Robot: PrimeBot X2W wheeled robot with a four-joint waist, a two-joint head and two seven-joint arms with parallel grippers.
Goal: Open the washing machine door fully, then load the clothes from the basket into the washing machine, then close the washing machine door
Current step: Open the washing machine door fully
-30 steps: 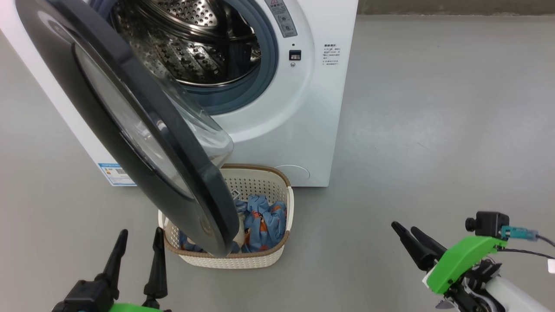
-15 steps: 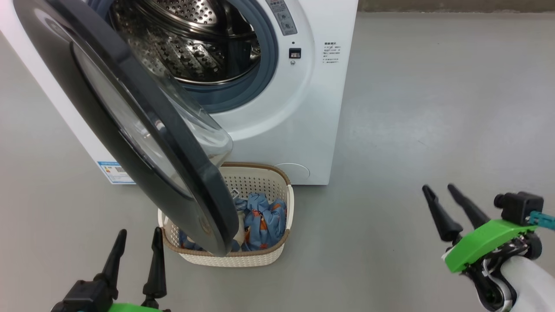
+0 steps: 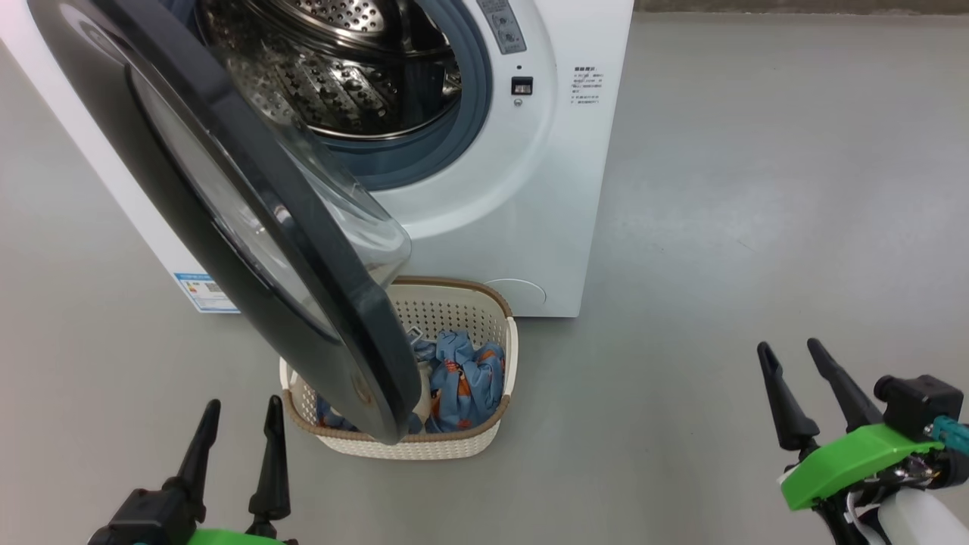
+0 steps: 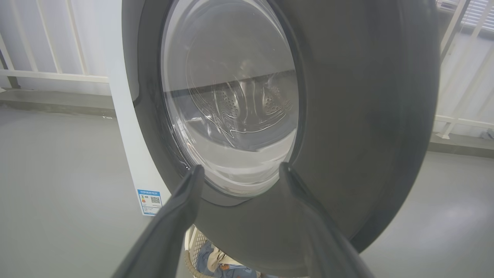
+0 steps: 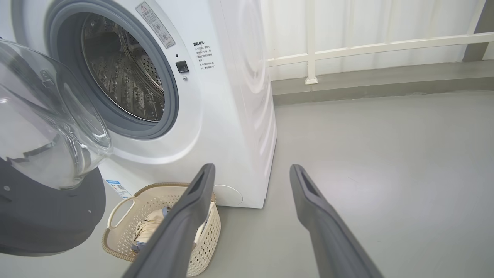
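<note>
Facing the washing machine [image 3: 530, 189] with the washing machine door [image 3: 363, 333] standing out toward the camera, baring the steel drum [image 3: 341, 68]. Finding the basket [image 3: 424, 446] sitting on the floor [image 3: 719, 189] just in front of the machine, partly hidden behind the door's lower rim, possibly touching it, with the clothes [image 3: 465, 378] lying inside. Holding the left claw [image 3: 244, 405] spread wide and empty near the basket's left side, pointing at the door. Holding the right claw [image 3: 789, 346] equally wide and empty, well apart to the right, above the floor.
</note>
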